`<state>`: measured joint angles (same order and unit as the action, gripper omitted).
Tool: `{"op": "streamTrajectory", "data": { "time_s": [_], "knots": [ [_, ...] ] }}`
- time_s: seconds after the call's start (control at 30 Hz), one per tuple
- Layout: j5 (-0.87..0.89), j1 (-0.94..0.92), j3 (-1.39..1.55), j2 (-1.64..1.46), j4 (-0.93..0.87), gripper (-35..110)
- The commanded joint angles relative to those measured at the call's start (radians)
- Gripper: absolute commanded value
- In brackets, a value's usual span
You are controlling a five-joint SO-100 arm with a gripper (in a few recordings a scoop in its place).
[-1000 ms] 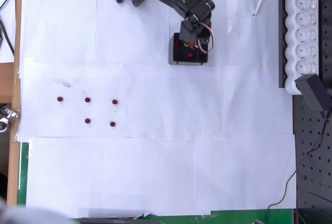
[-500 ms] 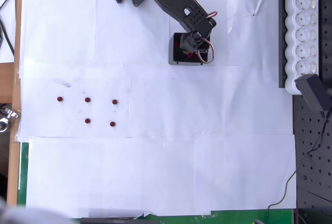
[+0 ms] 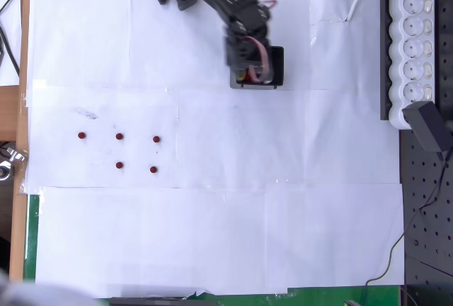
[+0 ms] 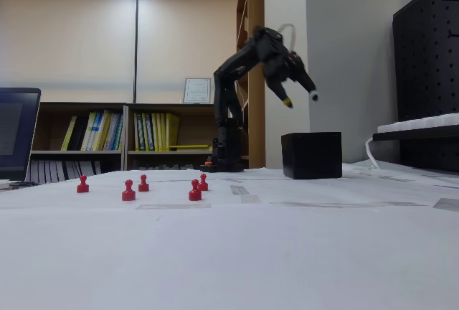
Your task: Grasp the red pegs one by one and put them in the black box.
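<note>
Five red pegs (image 4: 128, 191) near the surface's left edge look light, rigid; pinch the narrow stem. Jaws (image 4: 300, 99) spread, empty, above the black box (image 4: 311, 155).

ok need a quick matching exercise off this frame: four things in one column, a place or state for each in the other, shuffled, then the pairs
Things:
1. claw
2. black box
3. red pegs on the paper
4. white power strip

Place or state:
A. five loose in a cluster, left part of the overhead view
B. along the right edge of the overhead view
C. open, raised in the air above the box in the fixed view
D. on the paper near the arm's base, partly covered by the arm from above

Pairs: 1-C, 2-D, 3-A, 4-B
</note>
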<state>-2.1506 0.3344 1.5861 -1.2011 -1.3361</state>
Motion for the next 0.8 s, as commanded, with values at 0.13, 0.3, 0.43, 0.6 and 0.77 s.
{"op": "streamTrajectory", "data": {
  "time_s": [0.13,0.3,0.43,0.6,0.77],
  "knots": [
    [0.212,-0.27,-0.486,-0.035,0.67,21],
    [0.324,-0.337,-0.646,-0.155,1.015,21],
    [0.347,-0.37,-0.652,-0.241,1.137,21],
    [0.377,-0.403,-0.652,-0.383,1.302,21],
    [0.385,-0.434,-0.65,-0.468,1.405,21]
  ]
}}
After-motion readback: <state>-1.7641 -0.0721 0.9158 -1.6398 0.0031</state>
